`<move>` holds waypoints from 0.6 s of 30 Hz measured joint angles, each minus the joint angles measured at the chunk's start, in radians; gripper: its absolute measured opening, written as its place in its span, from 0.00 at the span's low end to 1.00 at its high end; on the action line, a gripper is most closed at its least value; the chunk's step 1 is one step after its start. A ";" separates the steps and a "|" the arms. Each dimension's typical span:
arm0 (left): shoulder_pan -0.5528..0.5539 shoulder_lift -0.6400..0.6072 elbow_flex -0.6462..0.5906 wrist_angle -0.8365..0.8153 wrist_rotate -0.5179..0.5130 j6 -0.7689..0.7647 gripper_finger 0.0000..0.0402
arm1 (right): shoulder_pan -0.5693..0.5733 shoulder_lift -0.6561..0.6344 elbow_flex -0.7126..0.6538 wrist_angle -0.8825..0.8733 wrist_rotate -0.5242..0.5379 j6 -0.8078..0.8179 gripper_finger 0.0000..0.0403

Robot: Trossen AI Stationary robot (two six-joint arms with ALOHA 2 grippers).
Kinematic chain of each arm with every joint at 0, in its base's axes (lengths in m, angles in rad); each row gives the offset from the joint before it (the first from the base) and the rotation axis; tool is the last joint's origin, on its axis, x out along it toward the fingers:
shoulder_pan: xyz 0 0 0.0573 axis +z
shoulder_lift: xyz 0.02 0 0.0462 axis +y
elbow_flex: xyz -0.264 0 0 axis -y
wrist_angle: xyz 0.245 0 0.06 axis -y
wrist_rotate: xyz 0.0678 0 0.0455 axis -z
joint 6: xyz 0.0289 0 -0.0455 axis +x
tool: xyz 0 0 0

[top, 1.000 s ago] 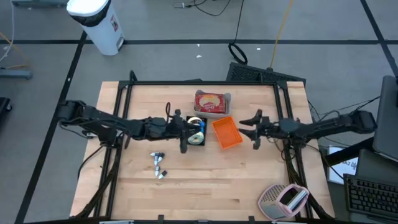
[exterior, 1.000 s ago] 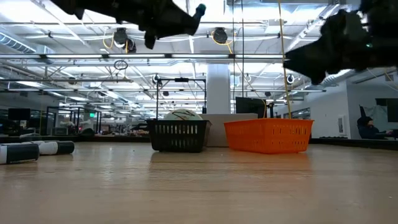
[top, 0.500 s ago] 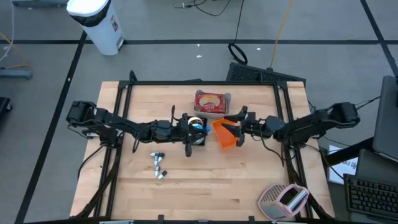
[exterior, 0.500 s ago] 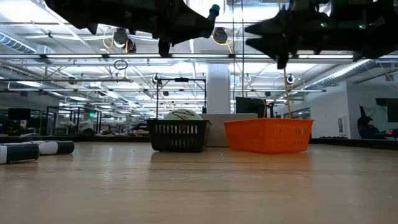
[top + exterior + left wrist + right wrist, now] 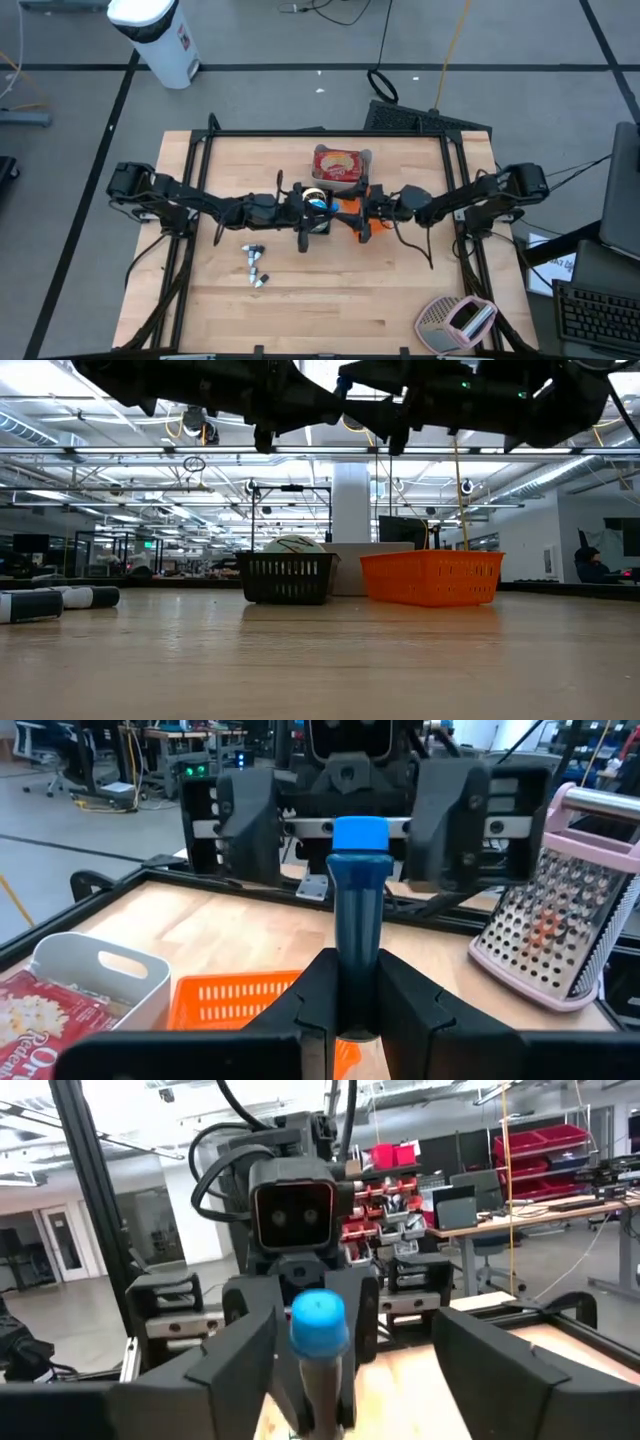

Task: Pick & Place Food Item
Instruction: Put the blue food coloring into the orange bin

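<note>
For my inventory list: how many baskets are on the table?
2. The black basket stands mid-table, below the left arm; the orange basket stands just right of it, under the right arm. Arms may hide others.

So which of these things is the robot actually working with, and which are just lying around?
In use: blue-capped bottle, clamped in the left gripper; right gripper, open, facing it; probably the orange basket below.
Lying about: popcorn bag, pink grater, black basket, small loose items.
</note>
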 joint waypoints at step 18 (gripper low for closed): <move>0.002 0.000 0.000 -0.031 -0.004 0.010 0.13 | 0.000 0.003 0.015 -0.066 -0.007 -0.005 0.28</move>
